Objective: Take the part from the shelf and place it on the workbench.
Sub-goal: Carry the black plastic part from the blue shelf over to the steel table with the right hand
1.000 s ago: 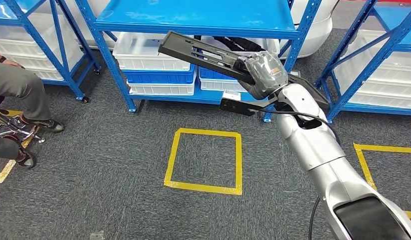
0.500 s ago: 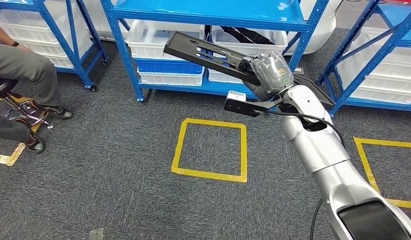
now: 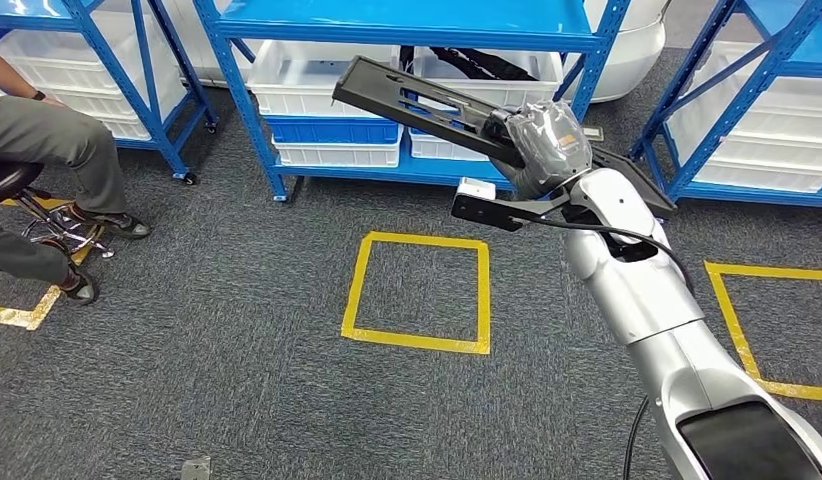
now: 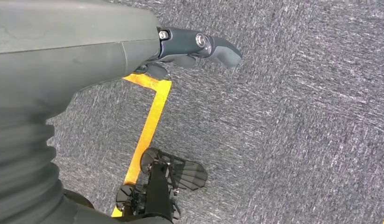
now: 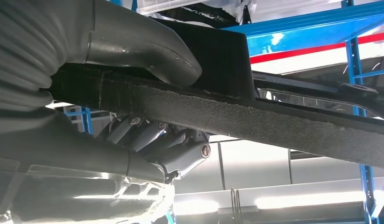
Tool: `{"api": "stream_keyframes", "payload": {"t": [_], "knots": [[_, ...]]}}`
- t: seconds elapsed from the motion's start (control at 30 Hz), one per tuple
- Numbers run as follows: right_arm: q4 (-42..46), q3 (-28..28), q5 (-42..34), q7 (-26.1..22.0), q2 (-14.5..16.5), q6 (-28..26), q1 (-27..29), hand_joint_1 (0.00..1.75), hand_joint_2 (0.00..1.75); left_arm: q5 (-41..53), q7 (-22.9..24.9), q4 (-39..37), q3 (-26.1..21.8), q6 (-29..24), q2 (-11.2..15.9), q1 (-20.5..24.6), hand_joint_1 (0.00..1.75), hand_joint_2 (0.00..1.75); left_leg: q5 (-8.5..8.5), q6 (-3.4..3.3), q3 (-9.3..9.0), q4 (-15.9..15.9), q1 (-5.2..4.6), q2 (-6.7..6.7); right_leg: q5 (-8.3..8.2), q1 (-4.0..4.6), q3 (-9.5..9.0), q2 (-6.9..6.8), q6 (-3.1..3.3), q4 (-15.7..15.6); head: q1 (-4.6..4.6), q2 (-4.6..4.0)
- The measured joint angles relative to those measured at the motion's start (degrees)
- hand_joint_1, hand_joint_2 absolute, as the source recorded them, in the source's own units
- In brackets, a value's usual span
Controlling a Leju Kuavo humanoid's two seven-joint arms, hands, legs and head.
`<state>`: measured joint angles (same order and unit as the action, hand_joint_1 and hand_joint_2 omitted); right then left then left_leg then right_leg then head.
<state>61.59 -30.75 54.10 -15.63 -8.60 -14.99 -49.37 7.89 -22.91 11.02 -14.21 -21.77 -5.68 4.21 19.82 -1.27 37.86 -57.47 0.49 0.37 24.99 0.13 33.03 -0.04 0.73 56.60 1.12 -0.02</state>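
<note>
Right hand (image 3: pixel 547 145): closed around the long black slotted part (image 3: pixel 417 100), thumb on one face, fingers (image 5: pixel 148 135) on the other.
Part: held aloft, tilted, before the blue shelf (image 3: pixel 407 20).
Left hand (image 4: pixel 199 46): nothing held, fingers loosely extended above grey carpet (image 4: pixel 297 116).
Floor: yellow tape square (image 3: pixel 419 293) marked.

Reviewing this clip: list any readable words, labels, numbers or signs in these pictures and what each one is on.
No text can be read in any view.
A small label on the right hand, which grips the long black part: too blurred to read.
A white sticker on the black wrist camera bracket: no legible marks.
The yellow tape square on the carpet: a plain outline, no lettering.
</note>
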Motion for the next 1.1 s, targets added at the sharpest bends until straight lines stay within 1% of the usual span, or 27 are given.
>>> {"api": "stream_keyframes", "payload": {"t": [0.13,0.57,0.6,0.63,0.67,0.7,0.73,0.77,0.8,0.83,0.87,0.9,0.93,0.97,1.0,1.03,1.07,1.1], "knots": [[0.0,0.0,0.1,0.0,0.1,0.0,0.2,1.75,1.75,0.0,0.0,0.0,0.0,0.0,0.0,0.0,0.0,1.75,-0.25,0.03,0.01,0.2,0.08,0.0,-0.19,0.1,0.11,0.0,0.25,0.0,0.01,0.0],[0.3,0.1,-0.5,0.3,0.2,0.1,0.4,1.75,1.75,0.0,0.0,0.0,0.0,0.0,0.0,0.0,0.0,1.75,-0.38,0.2,0.2,0.3,0.09,0.0,-0.19,0.21,0.36,-0.01,0.25,0.1,0.0,0.0],[0.5,0.3,-0.8,0.4,0.2,0.2,0.5,1.75,1.75,0.0,0.0,0.0,0.0,0.0,0.1,0.0,0.0,1.75,-0.33,0.19,0.31,0.2,0.05,-0.01,-0.26,0.02,0.35,-0.01,0.14,0.0,0.0,0.0],[0.7,0.4,-1.0,0.5,0.2,0.4,0.6,1.75,1.75,0.0,0.0,0.0,0.0,0.0,0.1,0.0,0.0,1.75,-0.32,0.02,0.35,0.2,0.01,-0.03,-0.39,-0.15,0.28,-0.02,-0.08,-0.3,0.01,0.0],[1.0,0.6,-1.1,0.5,0.3,0.5,0.7,1.75,1.75,0.0,0.0,0.0,0.0,-0.1,0.2,0.0,0.0,1.75,-0.46,-0.34,0.15,0.6,-0.06,-0.04,-0.61,-0.2,0.06,-0.01,-0.42,-0.7,0.04,0.0],[1.3,0.8,-1.2,0.6,0.3,0.6,0.8,1.75,1.75,0.0,0.0,0.0,0.0,-0.1,0.2,0.0,0.0,1.75,-0.9,-0.75,-0.4,1.6,0.11,0.01,-0.71,-0.22,-0.12,-0.02,-0.7,-1.0,0.03,0.0],[1.6,1.1,-1.3,0.6,0.3,0.7,0.8,1.75,1.75,0.0,0.0,0.0,0.0,-0.2,0.1,0.0,0.0,1.75,-1.55,-1.31,-1.18,3.1,0.33,0.1,-0.31,-0.04,0.13,0.01,-0.75,-0.6,0.01,0.0],[1.9,1.4,-1.3,0.6,0.4,0.7,0.9,1.75,1.75,0.1,0.0,0.0,0.0,-0.2,0.1,0.0,0.0,1.75,-2.24,-1.69,-1.88,4.4,0.6,0.21,0.63,0.06,0.84,0.07,-0.67,0.8,-0.04,0.0],[2.0,1.6,-1.4,0.6,0.3,0.7,0.9,1.75,1.75,0.1,0.0,0.0,0.0,-0.2,0.0,0.1,0.0,1.75,-2.8,-1.85,-2.32,5.4,0.92,0.32,2.16,-0.04,2.19,0.13,-0.48,3.7,-0.13,0.0],[2.0,1.7,-1.4,0.6,0.3,0.7,1.0,1.75,1.75,0.1,0.0,0.0,0.0,-0.2,0.0,0.1,0.0,1.75,-3.08,-1.92,-2.36,5.8,1.06,0.37,4.01,-0.3,3.97,0.2,-0.46,7.5,-0.18,0.0],[2.1,1.8,-1.4,0.6,0.2,0.8,1.2,1.75,1.75,0.1,0.0,0.0,0.0,-0.2,0.0,0.2,0.0,1.75,-3.25,-1.71,-2.2,5.9,1.24,0.39,5.55,-0.71,5.58,0.22,-0.73,11.2,-0.21,0.0],[2.1,1.8,-1.4,0.7,0.1,0.8,1.5,1.75,1.75,0.1,0.0,0.0,0.0,-0.2,0.0,0.2,0.0,1.75,-3.38,-1.37,-1.97,5.8,1.45,0.38,6.47,-1.21,6.56,0.2,-1.25,13.7,-0.22,0.0],[2.1,1.9,-1.5,0.7,0.0,0.8,1.7,1.75,1.75,0.1,0.0,0.0,0.0,-0.2,-0.1,0.1,0.0,1.75,-3.52,-0.9,-1.69,5.7,1.76,0.41,6.55,-1.8,6.52,0.14,-2.04,14.1,-0.22,0.0],[2.1,1.9,-1.5,0.7,-0.1,0.8,1.9,1.75,1.75,0.1,0.0,0.0,0.0,-0.2,-0.1,0.1,0.0,1.75,-3.64,-0.31,-1.33,5.5,2.17,0.48,5.76,-2.4,5.26,-0.02,-3.02,12.1,-0.22,0.0],[2.1,1.9,-1.5,0.7,-0.1,0.8,1.9,1.75,1.75,0.1,0.0,0.0,0.0,-0.2,-0.1,0.1,0.0,1.75,-3.64,0.45,-0.85,4.9,2.57,0.58,4.48,-3.02,2.94,-0.47,-4.13,8.0,-0.24,0.0],[2.2,1.9,-1.5,0.7,-0.1,0.8,1.9,1.75,1.75,0.1,0.1,0.0,-0.1,-0.2,0.0,0.1,0.0,1.75,-3.48,1.28,-0.34,4.1,2.84,0.75,3.37,-3.36,0.94,-1.3,-5.02,4.3,-0.33,0.0],[2.3,1.9,-1.5,0.7,0.0,0.8,1.9,1.75,1.75,0.1,0.1,0.0,-0.1,-0.3,0.0,0.0,0.0,1.75,-3.12,2.14,0.06,3.4,3.02,0.98,2.55,-3.45,-0.49,-1.83,-5.25,1.4,-0.36,0.0],[2.5,2.0,-1.5,0.7,0.1,0.8,1.9,1.75,1.75,0.1,0.1,0.0,-0.1,-0.3,0.1,0.0,0.0,1.75,-2.72,2.89,0.21,2.8,3.09,1.25,2.15,-3.35,-1.22,-2.22,-4.97,-0.1,-0.34,0.0]]}}
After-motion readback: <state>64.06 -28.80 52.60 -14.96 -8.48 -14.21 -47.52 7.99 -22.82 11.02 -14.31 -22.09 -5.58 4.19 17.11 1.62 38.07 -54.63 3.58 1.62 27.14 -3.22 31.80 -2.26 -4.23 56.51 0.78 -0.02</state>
